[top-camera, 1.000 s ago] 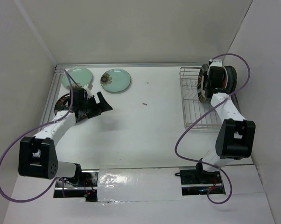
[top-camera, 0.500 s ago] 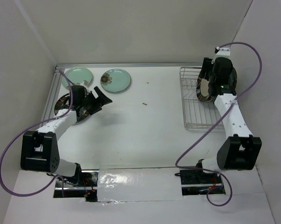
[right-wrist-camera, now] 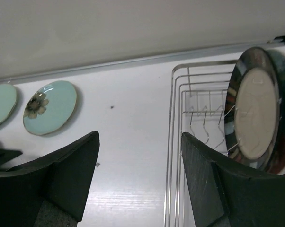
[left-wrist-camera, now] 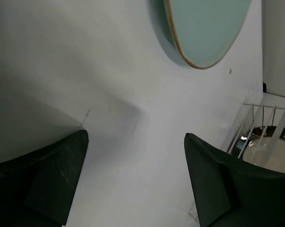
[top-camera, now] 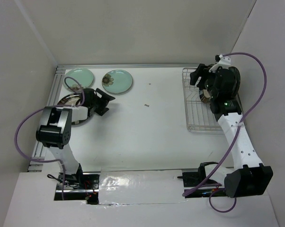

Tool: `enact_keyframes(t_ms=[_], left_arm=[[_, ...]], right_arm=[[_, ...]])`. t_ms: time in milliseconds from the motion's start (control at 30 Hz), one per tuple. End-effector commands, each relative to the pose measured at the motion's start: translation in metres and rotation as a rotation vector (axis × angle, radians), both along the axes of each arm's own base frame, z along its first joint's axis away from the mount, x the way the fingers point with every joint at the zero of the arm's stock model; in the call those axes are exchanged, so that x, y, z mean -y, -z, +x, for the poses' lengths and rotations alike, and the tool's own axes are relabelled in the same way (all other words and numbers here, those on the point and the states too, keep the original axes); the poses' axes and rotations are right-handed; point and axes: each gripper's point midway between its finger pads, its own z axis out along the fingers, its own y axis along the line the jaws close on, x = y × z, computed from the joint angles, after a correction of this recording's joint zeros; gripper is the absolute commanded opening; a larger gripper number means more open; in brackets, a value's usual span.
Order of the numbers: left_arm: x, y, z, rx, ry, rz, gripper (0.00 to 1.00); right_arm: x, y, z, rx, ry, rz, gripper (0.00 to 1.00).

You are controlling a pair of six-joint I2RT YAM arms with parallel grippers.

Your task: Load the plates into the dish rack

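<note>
Silver wire dish rack [top-camera: 201,118] sits at the right of the overhead view, where we see a cream striped plate [right-wrist-camera: 253,116] standing upright. Two mint plates [top-camera: 117,81] lie flat at upper left. Our left gripper [left-wrist-camera: 135,142] and right gripper [right-wrist-camera: 138,142] are both spread, holding nothing.

On the bench [top-camera: 147,137], the dish rack [top-camera: 199,113] sits at the far right, with several plates [right-wrist-camera: 253,123] standing on edge, face to face, between the dividers at its far end. Across at the far left, two more lie flat side by side along the back edge, the corner plate [top-camera: 78,78] to the left of its neighbour [top-camera: 117,81], both well apart from the rack. A further plate [top-camera: 66,100] lies just in front of the corner plate, near the bench's left edge.
</note>
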Motion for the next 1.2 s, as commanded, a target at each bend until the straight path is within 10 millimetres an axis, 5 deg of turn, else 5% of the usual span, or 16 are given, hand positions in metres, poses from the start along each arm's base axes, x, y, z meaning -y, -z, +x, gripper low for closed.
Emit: enact_keyframes(t_ms=[0, 233, 367, 500, 667, 700, 833, 867, 1033, 1167], left_arm=[[0.005, -0.013, 0.045, 0.086, -0.080, -0.025, 0.94], [0.015, 0.002, 0.084, 0.092, -0.174, -0.023, 0.88], [0.020, 0.027, 0.093, 0.015, -0.218, -0.020, 0.84], [0.017, 0.044, 0.102, -0.025, -0.266, -0.029, 0.71], [0.021, 0.052, 0.105, -0.047, -0.289, -0.051, 0.43], [0.021, 0.052, 0.105, -0.047, -0.289, -0.051, 0.29], [0.022, 0.051, 0.098, -0.042, -0.276, -0.051, 0.00], [0.023, 0.054, 0.091, -0.052, -0.267, -0.056, 0.00], [0.028, 0.027, 0.073, 0.032, -0.180, -0.053, 0.00], [0.043, -0.025, 0.055, 0.168, -0.035, -0.071, 0.00]], right_arm=[[-0.015, -0.001, -0.011, 0.003, -0.056, 0.057, 0.77], [-0.022, 0.003, -0.018, 0.008, -0.080, 0.088, 0.77], [-0.024, 0.008, -0.018, -0.003, -0.074, 0.095, 0.77], [-0.023, 0.017, -0.018, -0.020, -0.062, 0.082, 0.77], [-0.025, 0.019, -0.018, -0.018, -0.063, 0.080, 0.77], [-0.025, 0.023, -0.018, -0.027, -0.062, 0.080, 0.77], [-0.025, 0.027, -0.016, -0.037, -0.062, 0.079, 0.77], [-0.031, 0.027, -0.017, -0.038, -0.086, 0.081, 0.77], [-0.044, 0.024, -0.018, -0.055, -0.153, 0.077, 0.78], [-0.066, 0.036, -0.022, -0.111, -0.256, 0.079, 0.80]])
